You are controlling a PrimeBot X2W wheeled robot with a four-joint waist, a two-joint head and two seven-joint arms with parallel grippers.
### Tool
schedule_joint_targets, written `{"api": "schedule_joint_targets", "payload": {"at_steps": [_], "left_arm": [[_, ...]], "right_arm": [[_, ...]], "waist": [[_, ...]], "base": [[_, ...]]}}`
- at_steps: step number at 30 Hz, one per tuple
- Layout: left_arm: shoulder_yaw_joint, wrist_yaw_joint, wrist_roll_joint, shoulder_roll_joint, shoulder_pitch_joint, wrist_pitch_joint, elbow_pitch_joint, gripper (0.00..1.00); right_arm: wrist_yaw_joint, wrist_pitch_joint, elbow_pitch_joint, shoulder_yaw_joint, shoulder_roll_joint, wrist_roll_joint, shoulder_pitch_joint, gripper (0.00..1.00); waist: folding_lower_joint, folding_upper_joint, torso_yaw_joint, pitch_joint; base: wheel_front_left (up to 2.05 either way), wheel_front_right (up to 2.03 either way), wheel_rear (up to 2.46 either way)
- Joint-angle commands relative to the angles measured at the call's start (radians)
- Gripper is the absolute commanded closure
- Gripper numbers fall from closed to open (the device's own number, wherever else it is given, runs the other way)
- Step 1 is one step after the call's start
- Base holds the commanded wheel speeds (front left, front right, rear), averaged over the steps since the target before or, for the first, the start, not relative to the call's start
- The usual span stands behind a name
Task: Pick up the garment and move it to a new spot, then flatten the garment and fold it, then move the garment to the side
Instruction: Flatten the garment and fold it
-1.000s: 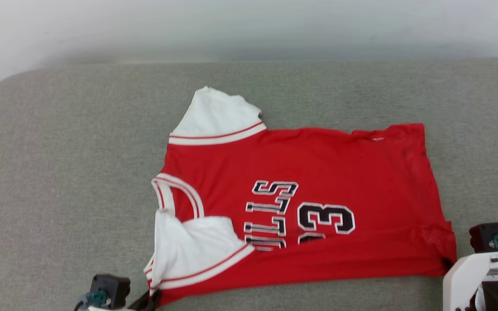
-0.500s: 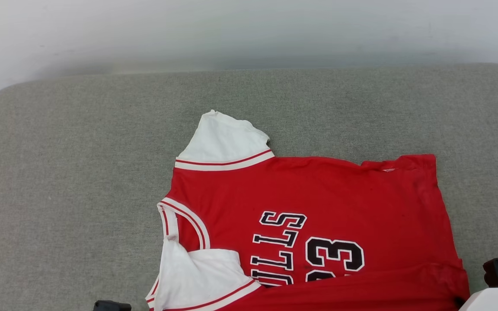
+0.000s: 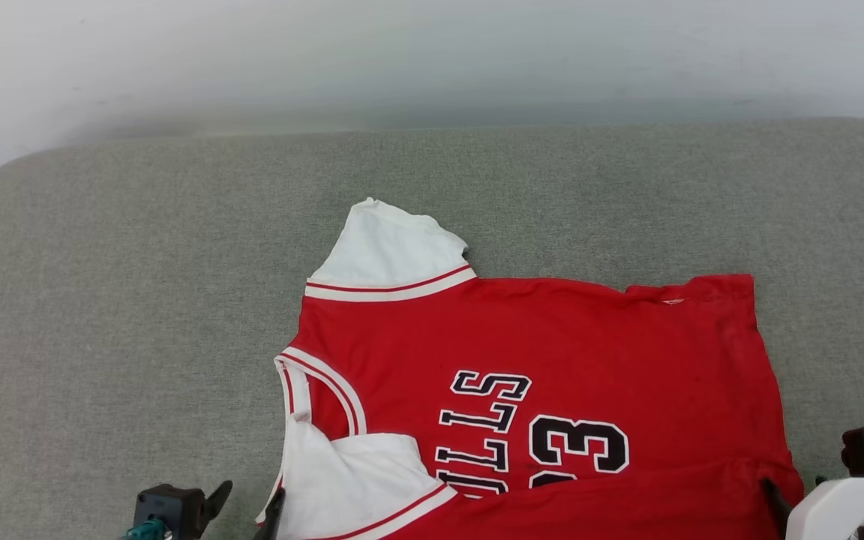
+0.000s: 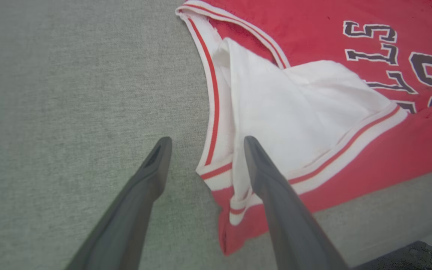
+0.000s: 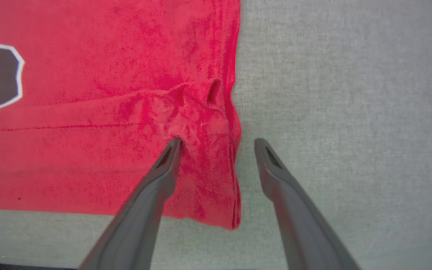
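Indoor, likely domestic-style setup: grey woven upholstered surface (image 3: 102, 262) with rounded corner, set against plain pale wall (image 3: 432, 52).

Matt cloth garment (image 3: 552, 337), coarse-woven cushion (image 3: 139, 262)

Dark tapered fingers (image 4: 141, 202), a white forearm (image 3: 833, 506), black teal-plugged wrist blocks (image 3: 169, 510).

The garment (image 3: 567, 337) lying part-folded
Red with white sleeves, it is lying sideways, near edge covering part of the black lettering.
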State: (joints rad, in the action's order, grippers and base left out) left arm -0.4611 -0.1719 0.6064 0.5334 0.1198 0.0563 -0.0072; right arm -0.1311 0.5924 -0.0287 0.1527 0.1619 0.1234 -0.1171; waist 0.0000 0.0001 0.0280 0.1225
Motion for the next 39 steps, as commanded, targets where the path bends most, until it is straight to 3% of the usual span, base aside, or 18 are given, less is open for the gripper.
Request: {"api": "schedule_joint_targets", "payload": {"at_steps": [1, 10, 16, 25, 31, 39], "left_arm": [[0.01, -0.003, -0.005, -0.005, -0.017, -0.023, 0.002, 0.0], [0.059, -0.009, -0.084, -0.049, -0.087, -0.275, -0.012, 0.0], [0.141, -0.014, -0.142, -0.118, -0.116, -0.322, -0.063, 0.0], [0.241, 0.068, -0.284, -0.229, -0.102, -0.322, -0.104, 0.0], [0.283, 0.139, -0.302, -0.279, -0.142, -0.322, -0.086, 0.0], [0.278, 0.249, -0.295, -0.205, -0.345, -0.268, 0.01, 0.0]], "right_arm": [[0.001, -0.019, 0.007, 0.007, -0.012, 0.014, 0.02, 0.0], [0.001, -0.215, 0.096, -0.022, -0.023, 0.061, 0.093, 0.0], [0.001, -0.395, 0.135, -0.058, -0.025, 0.089, 0.109, 0.0], [0.001, -0.639, 0.137, -0.113, -0.026, 0.1, 0.129, 0.0], [0.001, -0.692, 0.13, -0.118, -0.037, 0.094, 0.158, 0.0], [0.001, -0.706, 0.143, -0.126, -0.052, 0.086, 0.215, 0.0]], "waist": [[0.0, -0.0001, -0.002, -0.005], [0.0, -0.0001, -0.019, -0.036], [0.0, -0.0001, -0.026, -0.04], [0.0, -0.0001, -0.038, -0.023], [0.0, -0.0001, -0.06, 0.013], [0.0, -0.0001, -0.125, 0.125]], "base": [[0.0, 0.0, 0.0], [0.0, 0.0, 0.0], [0.0, 0.0, 0.0], [0.0, 0.0, 0.0], [0.0, 0.0, 0.0], [0.0, 0.0, 0.0]]}}
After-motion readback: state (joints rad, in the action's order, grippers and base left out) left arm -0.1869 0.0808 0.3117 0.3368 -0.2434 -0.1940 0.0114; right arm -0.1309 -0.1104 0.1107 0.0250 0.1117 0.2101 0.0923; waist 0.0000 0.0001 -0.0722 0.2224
